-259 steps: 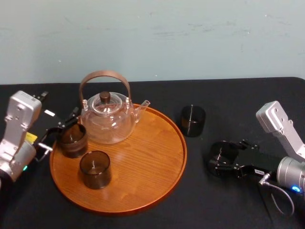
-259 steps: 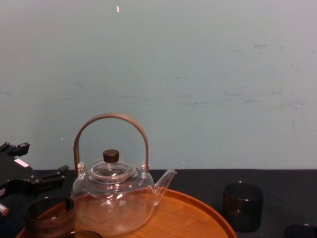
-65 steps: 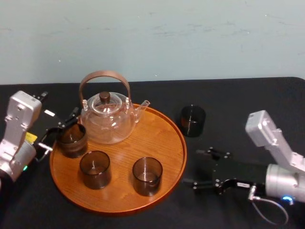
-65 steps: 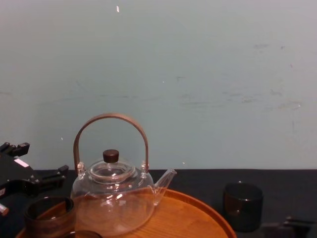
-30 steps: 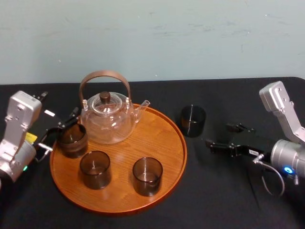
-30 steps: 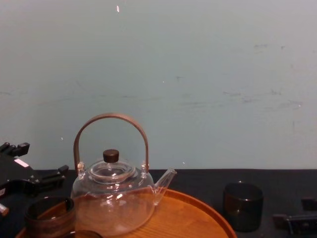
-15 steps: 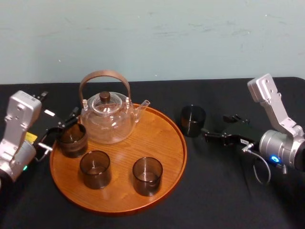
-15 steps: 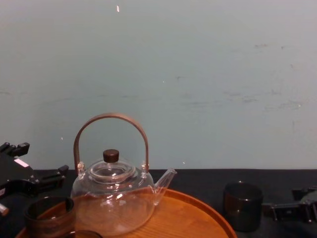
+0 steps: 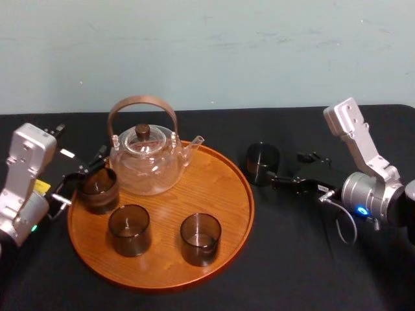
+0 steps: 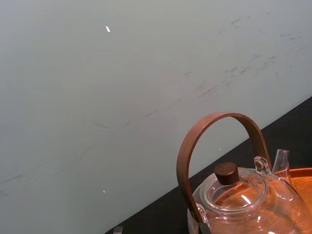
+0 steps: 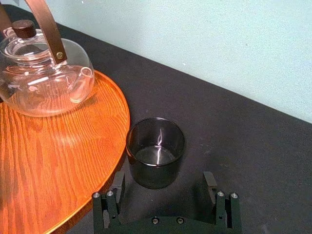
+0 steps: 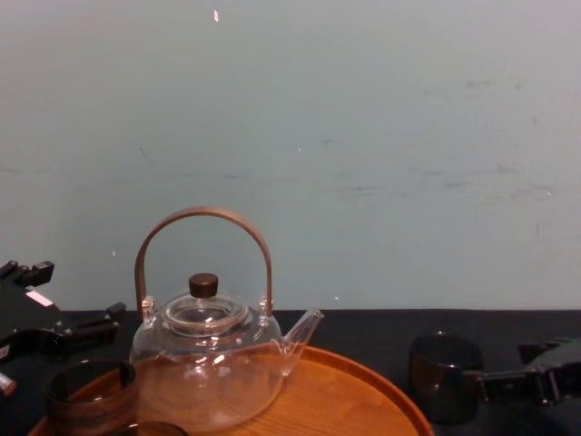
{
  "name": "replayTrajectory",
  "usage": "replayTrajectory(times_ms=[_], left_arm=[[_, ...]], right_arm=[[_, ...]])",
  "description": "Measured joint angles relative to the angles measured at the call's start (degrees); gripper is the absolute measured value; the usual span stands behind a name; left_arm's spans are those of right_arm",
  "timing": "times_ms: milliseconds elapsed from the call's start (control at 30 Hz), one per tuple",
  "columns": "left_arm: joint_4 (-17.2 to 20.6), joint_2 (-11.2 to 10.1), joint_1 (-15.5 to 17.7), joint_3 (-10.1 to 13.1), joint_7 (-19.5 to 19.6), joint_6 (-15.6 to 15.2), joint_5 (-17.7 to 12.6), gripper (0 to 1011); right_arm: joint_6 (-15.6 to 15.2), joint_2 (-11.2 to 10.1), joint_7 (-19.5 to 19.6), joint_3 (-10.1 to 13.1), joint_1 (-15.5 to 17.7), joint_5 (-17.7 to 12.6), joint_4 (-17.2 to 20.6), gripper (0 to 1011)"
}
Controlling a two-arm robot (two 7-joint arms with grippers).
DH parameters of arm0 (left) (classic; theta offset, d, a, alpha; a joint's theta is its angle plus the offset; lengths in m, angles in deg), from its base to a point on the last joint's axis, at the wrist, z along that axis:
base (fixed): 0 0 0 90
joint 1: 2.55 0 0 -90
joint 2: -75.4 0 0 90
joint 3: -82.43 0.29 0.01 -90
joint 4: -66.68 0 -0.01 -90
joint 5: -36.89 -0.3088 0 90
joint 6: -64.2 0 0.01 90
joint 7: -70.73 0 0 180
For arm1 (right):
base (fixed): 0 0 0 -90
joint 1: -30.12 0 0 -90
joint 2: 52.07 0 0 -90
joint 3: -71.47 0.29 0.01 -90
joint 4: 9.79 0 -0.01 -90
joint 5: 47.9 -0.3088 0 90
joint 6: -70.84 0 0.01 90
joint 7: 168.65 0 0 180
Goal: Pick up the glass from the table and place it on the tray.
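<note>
Two other tumblers sit on the near part of the tray. My right end effector is spread wide and empty, just right of the glass, which stands on the worktop beside the tray's right rim. Looks light, slick and breakable, so I'd pinch it mid-wall, gently. Left end effector is parked at the tray's left, can't tell its grip.

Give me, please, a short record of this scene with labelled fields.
glass: upright on the table, just right of the tray, off it
right end effector: open, flanking the glass without gripping
left end effector: parked at the tray's left edge
on tray: teapot, three other glasses
task status: glass not yet picked up
</note>
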Motion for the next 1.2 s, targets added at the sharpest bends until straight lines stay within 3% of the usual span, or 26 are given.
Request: replayTrajectory(times_ms=[1200], left_arm=[[0.0, 0.0, 0.0, 0.0, 0.0, 0.0, 0.0, 1001]], right_arm=[[0.01, 6.38, -1.95, 0.17, -4.62, 5.24, -7.77, 1002]])
